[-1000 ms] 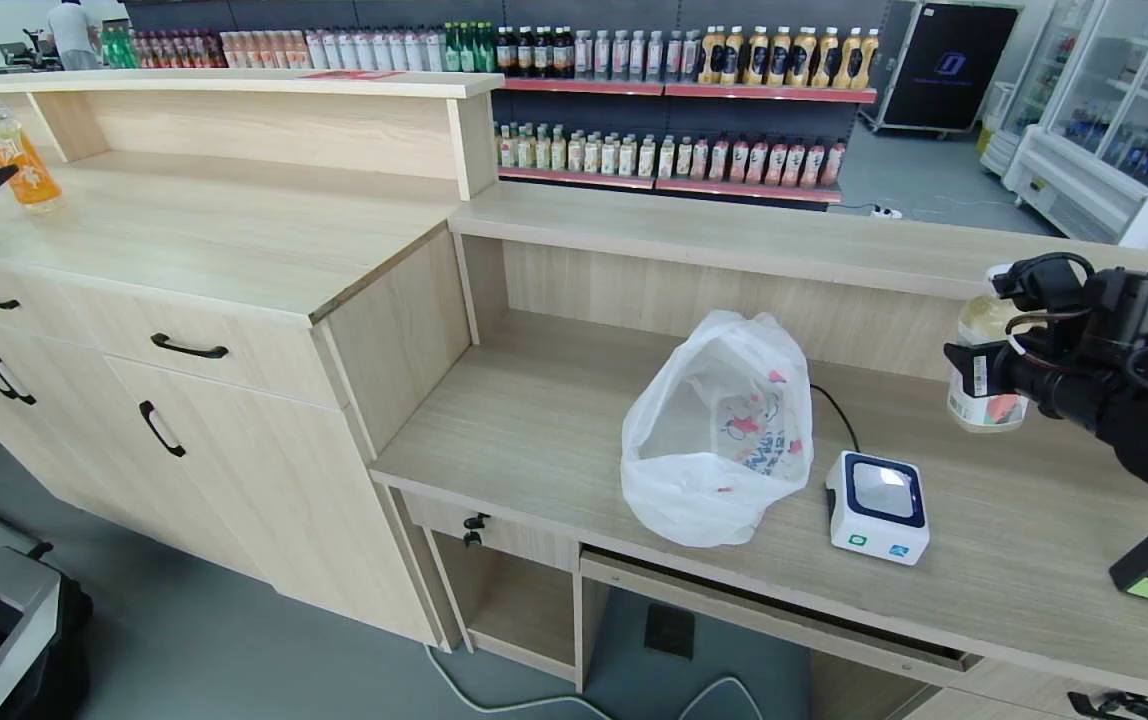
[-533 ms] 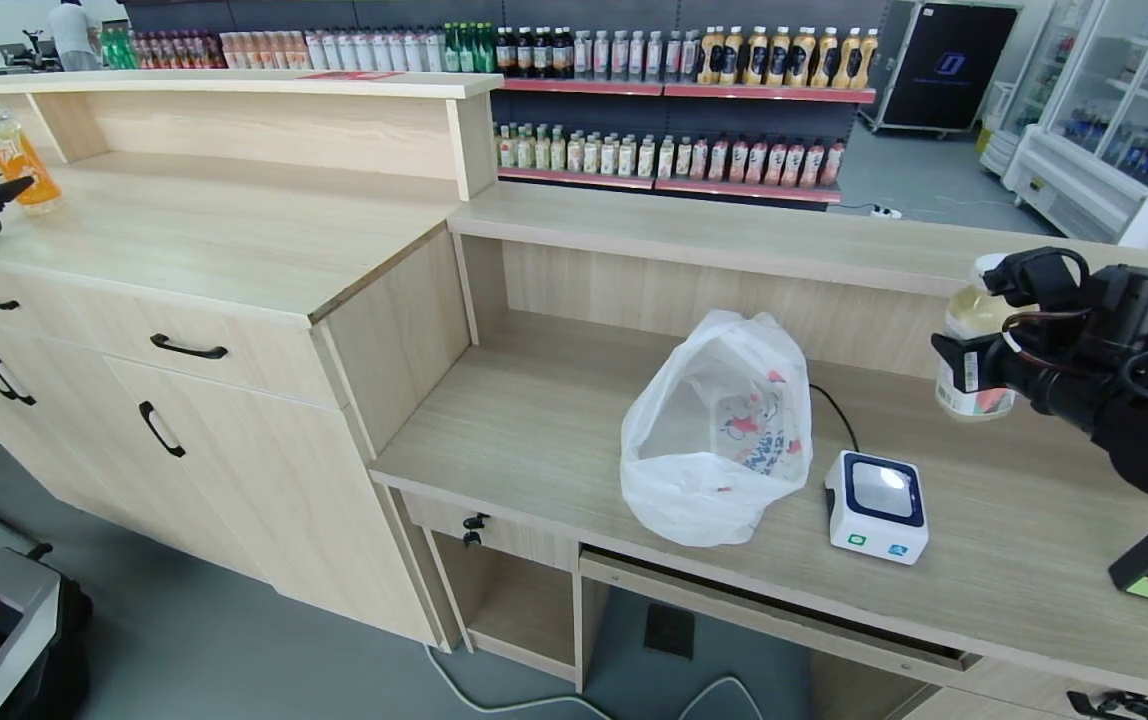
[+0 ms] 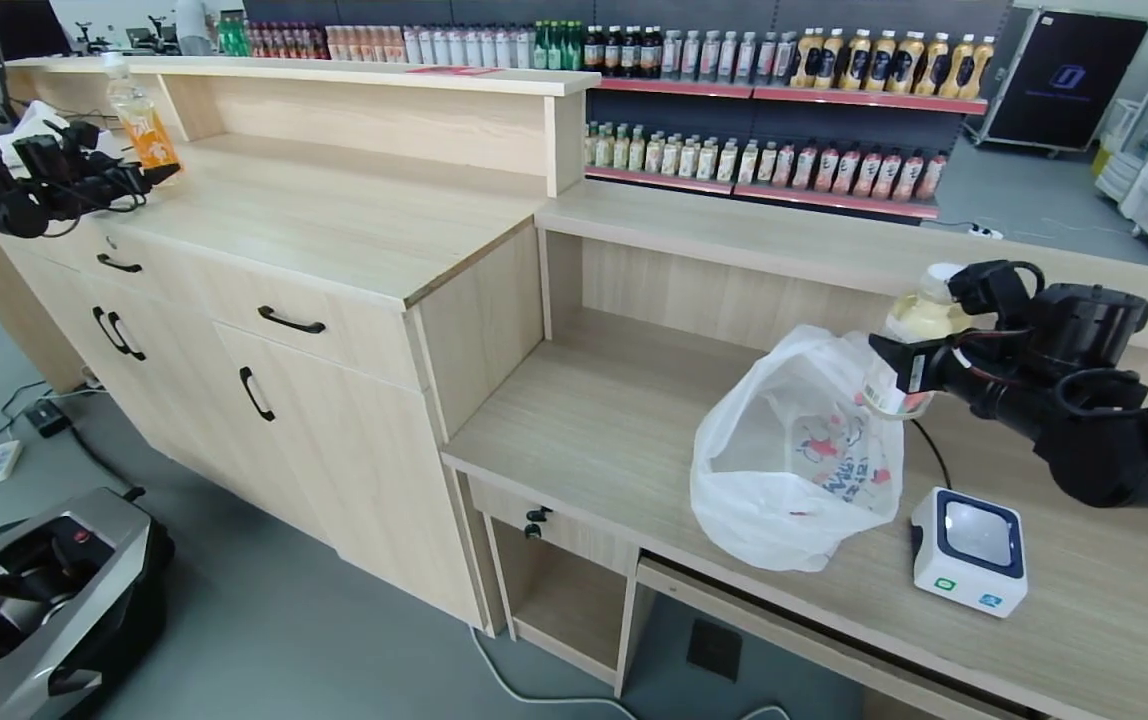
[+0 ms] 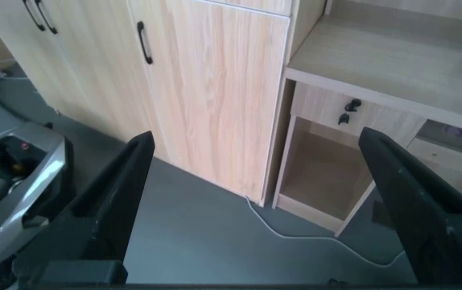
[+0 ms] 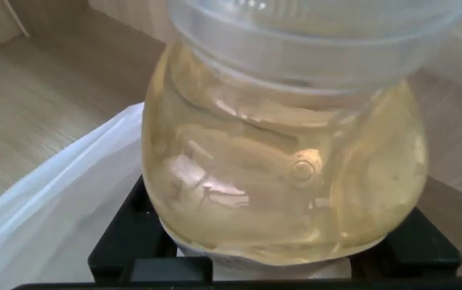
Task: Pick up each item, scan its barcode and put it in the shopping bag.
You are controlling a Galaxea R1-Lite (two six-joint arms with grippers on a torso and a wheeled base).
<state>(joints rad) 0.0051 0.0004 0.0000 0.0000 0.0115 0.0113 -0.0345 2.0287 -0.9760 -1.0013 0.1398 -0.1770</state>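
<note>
since the pale bottle (image 3: 919,320) hangs at the rim of the shopping bag (image 3: 794,450) and is not yet inside it, i rate the task as early in progress. whether its barcode has been read cannot be told. the scanner (image 3: 969,550) sits on the lower worktop (image 3: 584,420) just beside the bag, on its right, window facing up. through the bag's film i can make out nothing apart from its own print, so i count no item as bagged.

remaining steps, by my estimate:
- lower this bottle into the bag and release it.
- handle the orange bottle (image 3: 142,115), which stands upright on the higher worktop (image 3: 334,210), well apart from the bag and far to its left.

right jaws: pinching the pale bottle across its lower body, near the label. the bottle is upright, cap up. the right wrist view shows its body between the dark pads (image 5: 134,242), with the bag's white film below.

right arm (image 3: 1084,400): reaches in roughly level from the right of the bag, passing above the scanner.

left jaws: spread wide, nothing between them.

left arm (image 3: 24,190): held out far to the left of the bag. the jaws are in front of the cabinets, away from the orange bottle, and not touching it as far as i can tell.
</note>
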